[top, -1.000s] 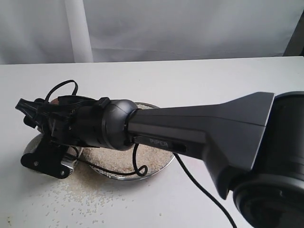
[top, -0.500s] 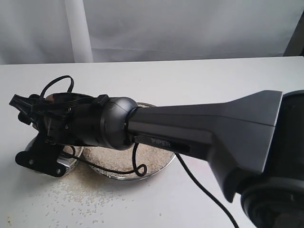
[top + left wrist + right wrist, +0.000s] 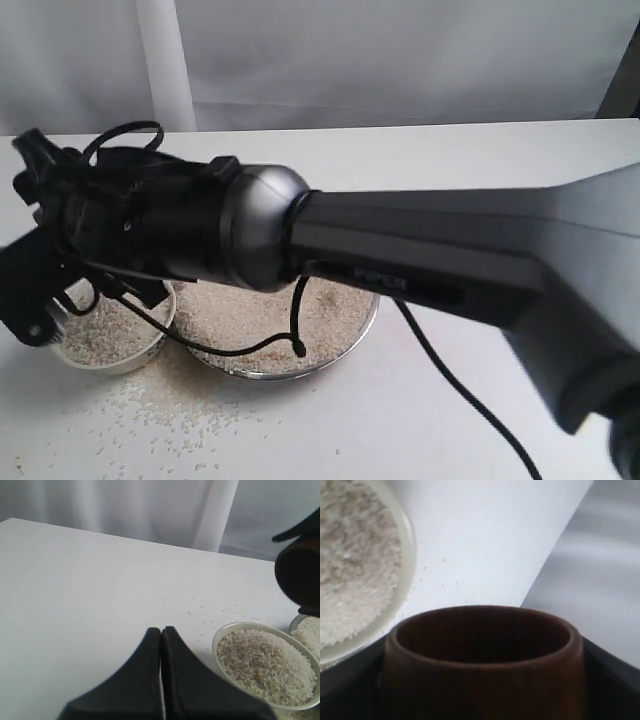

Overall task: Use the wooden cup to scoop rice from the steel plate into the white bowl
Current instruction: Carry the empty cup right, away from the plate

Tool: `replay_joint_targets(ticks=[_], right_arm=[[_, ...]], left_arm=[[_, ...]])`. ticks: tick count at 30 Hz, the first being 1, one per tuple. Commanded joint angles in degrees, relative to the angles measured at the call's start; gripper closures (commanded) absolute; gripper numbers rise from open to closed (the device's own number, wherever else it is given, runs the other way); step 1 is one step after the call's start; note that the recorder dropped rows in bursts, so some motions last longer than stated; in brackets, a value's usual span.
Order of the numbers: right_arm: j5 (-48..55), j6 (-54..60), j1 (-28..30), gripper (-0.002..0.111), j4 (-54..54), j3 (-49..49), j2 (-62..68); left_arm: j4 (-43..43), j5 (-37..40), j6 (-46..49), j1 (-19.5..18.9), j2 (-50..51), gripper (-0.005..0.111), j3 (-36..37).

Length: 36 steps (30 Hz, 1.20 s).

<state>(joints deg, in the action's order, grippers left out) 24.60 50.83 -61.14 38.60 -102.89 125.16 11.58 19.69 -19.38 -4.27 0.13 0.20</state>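
Observation:
My right gripper (image 3: 482,690) is shut on the wooden cup (image 3: 482,655), whose dark inside shows no grains. It hangs above and beside the white bowl (image 3: 150,345), which is heaped with rice (image 3: 100,330). The arm hides the cup in the exterior view; in the left wrist view the cup (image 3: 300,572) hangs past the bowl (image 3: 235,628). The steel plate (image 3: 355,345) lies right of the bowl with a layer of rice (image 3: 330,320) in it. My left gripper (image 3: 161,630) is shut and empty, well above the table off to the side of the bowl.
Loose rice grains (image 3: 170,410) are scattered over the white table in front of the bowl and plate. The right arm (image 3: 430,255) spans the scene from the right, its cable (image 3: 440,370) trailing over the plate and table. A pale curtain hangs behind.
The right arm has risen and shifted left with the cup. The white bowl, mostly covered by the gripper before, now shows full of rice.

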Motion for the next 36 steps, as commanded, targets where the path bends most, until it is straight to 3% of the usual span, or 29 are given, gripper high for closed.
replay_joint_targets(ticks=[1, 8, 18, 21, 24, 27, 36], right_arm=[[0.0, -15.2, 0.5, 0.108, -3.4, -0.1, -7.3], [0.1, -21.8, 1.9, 0.108, -8.0, 11.2, -23.8], [1.0, -20.2, 2.4, 0.108, -14.7, 18.6, -29.0], [0.9, -13.1, 4.1, 0.108, -23.1, 19.3, -30.5], [0.9, 4.2, 7.8, 0.108, -45.2, 21.3, -33.1], [-2.3, 14.7, 13.2, 0.108, -58.6, 25.4, -35.9], [-11.5, 24.6, 27.2, 0.108, -71.8, 41.4, -44.2]], left_arm=[[-0.3, -0.4, -0.1, 0.3, -0.1, 0.107, -0.2], [-0.3, -0.4, -0.1, 0.3, -0.1, 0.107, -0.2], [-0.3, -0.4, -0.1, 0.3, -0.1, 0.107, -0.2], [-0.3, -0.4, -0.1, 0.3, -0.1, 0.107, -0.2], [-0.3, -0.4, -0.1, 0.3, -0.1, 0.107, -0.2], [-0.3, -0.4, -0.1, 0.3, -0.1, 0.107, -0.2], [-0.3, -0.4, -0.1, 0.3, -0.1, 0.107, -0.2]])
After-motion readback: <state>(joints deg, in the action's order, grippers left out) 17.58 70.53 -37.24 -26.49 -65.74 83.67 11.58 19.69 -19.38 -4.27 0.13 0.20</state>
